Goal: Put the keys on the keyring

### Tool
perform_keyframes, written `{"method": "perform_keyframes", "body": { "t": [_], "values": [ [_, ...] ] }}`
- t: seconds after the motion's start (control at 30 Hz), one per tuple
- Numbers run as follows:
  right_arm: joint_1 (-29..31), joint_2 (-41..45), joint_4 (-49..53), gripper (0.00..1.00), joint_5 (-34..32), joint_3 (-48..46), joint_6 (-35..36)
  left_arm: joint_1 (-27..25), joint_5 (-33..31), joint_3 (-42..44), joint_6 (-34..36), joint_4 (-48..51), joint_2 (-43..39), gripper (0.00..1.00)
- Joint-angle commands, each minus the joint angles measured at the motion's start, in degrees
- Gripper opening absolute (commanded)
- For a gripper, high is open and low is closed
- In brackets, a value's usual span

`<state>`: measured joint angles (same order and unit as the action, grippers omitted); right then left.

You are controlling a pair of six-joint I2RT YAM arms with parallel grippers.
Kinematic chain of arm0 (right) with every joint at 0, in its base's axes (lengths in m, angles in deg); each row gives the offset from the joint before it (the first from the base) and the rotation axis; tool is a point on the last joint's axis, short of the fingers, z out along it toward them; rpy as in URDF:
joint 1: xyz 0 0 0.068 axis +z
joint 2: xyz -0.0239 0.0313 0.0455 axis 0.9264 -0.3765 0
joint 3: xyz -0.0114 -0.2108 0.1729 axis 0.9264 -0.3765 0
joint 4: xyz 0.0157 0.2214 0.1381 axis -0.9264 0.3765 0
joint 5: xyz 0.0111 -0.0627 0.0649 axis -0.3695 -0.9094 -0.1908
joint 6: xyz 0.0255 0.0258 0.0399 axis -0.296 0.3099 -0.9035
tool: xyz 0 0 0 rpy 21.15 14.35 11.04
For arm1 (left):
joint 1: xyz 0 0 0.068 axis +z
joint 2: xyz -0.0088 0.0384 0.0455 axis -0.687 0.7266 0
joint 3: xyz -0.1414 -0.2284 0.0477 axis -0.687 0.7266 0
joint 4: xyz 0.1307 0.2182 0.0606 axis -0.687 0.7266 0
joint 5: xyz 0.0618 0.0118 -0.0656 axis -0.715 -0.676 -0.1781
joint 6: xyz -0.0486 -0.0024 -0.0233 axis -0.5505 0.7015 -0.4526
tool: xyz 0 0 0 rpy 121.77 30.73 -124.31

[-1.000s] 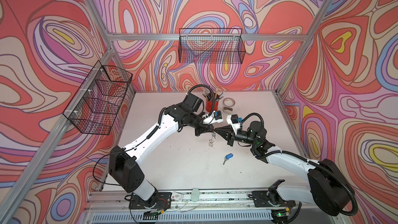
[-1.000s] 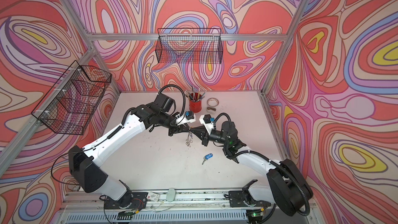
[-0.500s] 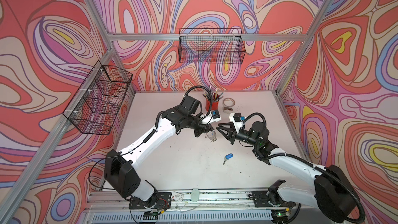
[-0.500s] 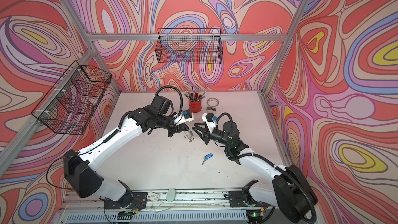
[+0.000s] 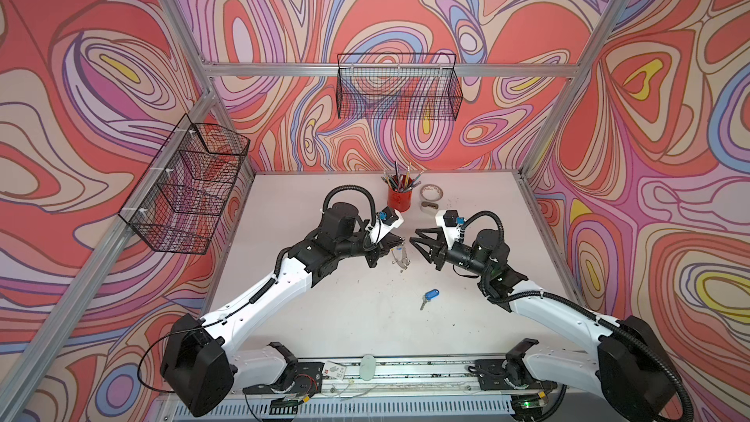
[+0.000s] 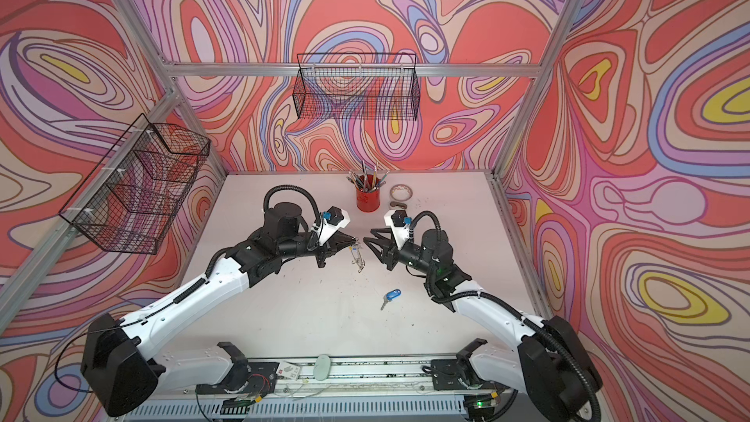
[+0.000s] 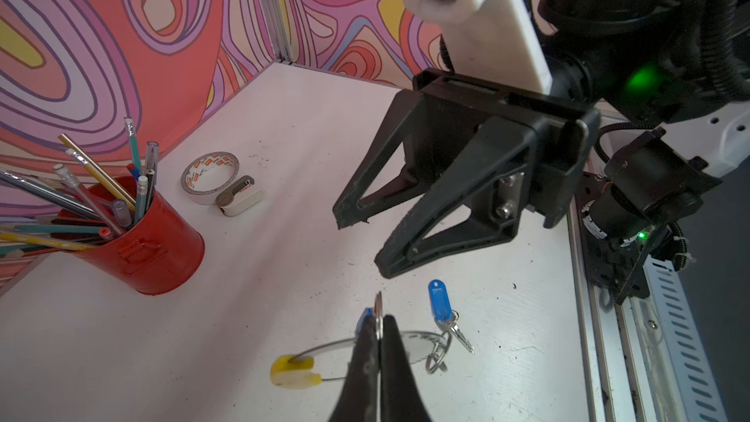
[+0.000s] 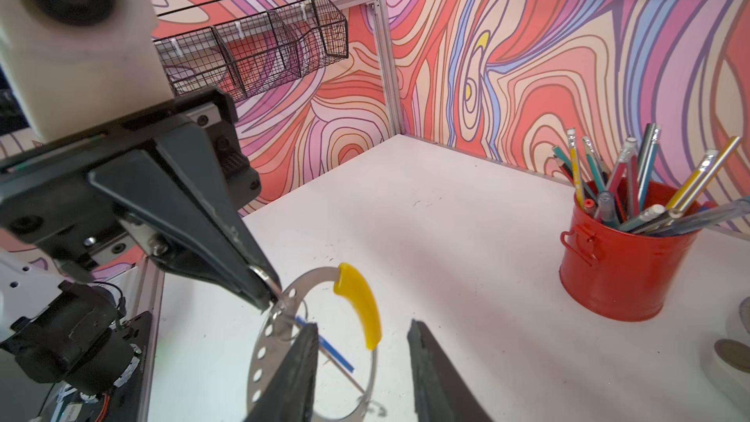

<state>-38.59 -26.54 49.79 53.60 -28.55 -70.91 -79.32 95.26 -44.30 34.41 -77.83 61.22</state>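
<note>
The left claw (image 5: 395, 246) was pinched tight on the keyring (image 5: 401, 256), and the hoop hung from it above the desk (image 5: 345, 318), its yellow segment (image 8: 359, 302) plain in the right wrist view. The right claw (image 5: 414, 237) faced it, just beside, jaws partly apart and empty. A blue tag (image 8: 324, 345) showed edge-on inside the hoop; whether it was threaded on, I couldn't tell. One key (image 5: 429, 296) lay flat on the desk toward the front, apart from both claws. The red cup (image 5: 399, 198) and tape (image 5: 431, 192) sat at the back.
</note>
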Motion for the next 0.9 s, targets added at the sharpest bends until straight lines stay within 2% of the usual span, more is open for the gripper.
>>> {"method": "perform_keyframes", "body": {
  "t": [0.0,0.33,0.63,0.8,0.87],
  "values": [
    [0.1,-1.0,-2.9,0.4,5.3,-1.0,-1.1,0.1,-0.6,3.8,-8.8,-15.7,-1.7,0.0],
    [0.6,-4.4,-3.9,0.44,6.9,0.0,-1.7,-0.6,-0.2,11.9,-18.6,-34.5,-1.0,0.0],
    [1.6,-4.7,-4.2,0.47,6.1,0.1,-1.4,-1.9,-1.0,15.5,-22.4,-43.0,1.5,0.0],
    [1.6,-6.0,-4.8,0.29,7.6,0.7,-1.7,-2.1,-2.0,15.9,-23.5,-44.6,2.4,0.0],
    [1.8,-6.8,-4.2,0.18,7.9,0.9,-1.6,-2.2,-2.4,16.0,-24.7,-46.0,3.0,0.0]
  ]
}}
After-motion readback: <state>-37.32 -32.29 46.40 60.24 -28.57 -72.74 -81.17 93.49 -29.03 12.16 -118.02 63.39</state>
